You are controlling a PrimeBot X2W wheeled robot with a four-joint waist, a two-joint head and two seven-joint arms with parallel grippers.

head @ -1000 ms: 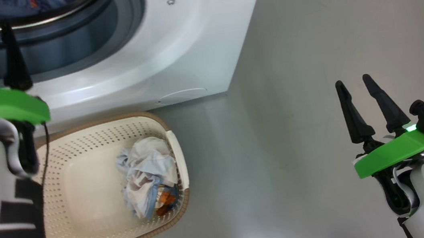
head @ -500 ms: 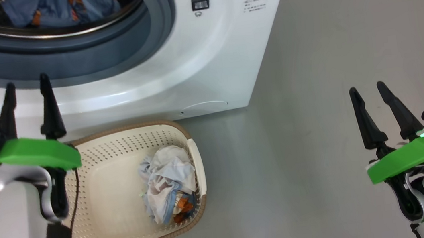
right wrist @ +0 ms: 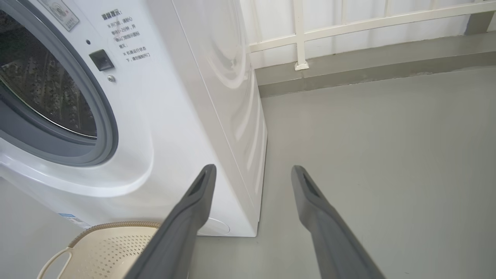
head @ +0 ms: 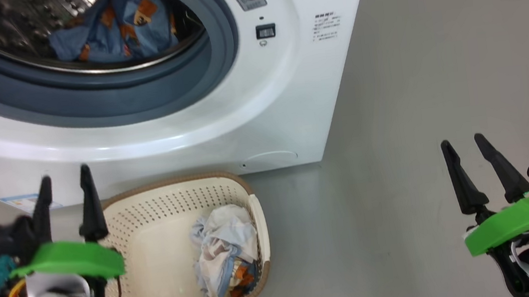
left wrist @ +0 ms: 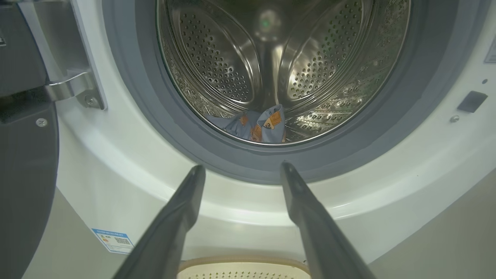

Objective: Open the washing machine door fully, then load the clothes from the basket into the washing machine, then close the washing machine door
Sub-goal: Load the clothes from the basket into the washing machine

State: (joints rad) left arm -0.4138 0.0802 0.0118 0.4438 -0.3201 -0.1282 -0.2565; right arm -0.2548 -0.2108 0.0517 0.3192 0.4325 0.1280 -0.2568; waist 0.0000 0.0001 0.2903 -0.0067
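The clothes (head: 227,254) are seen in 2 places: a crumpled heap of white and light blue fabric lies against the right end of the basket (head: 152,218), and 1 blue printed garment (head: 119,30) is already lodged low in the steel drum. The basket stands on the floor (head: 412,75), just in front of the washing machine (head: 289,105) and below its opening. The washing machine door (left wrist: 23,174) is swung open at the left.

Loading is judged to be partly done, with the heap next to be fetched. For a clean pick, the left hand (head: 65,174) should be brought over the heap and lowered with its fingers astride the bunch. The fingers should be closed deep so that no piece is left trailing. The load should then be lifted clear of the woven rim and the grey-blue seal.

The left hand is held low at the basket's left end, fingers pointed at the machine's front, spread wide and empty. The right hand (head: 461,140) is held well apart over bare floor, equally wide, with nothing between its fingers.
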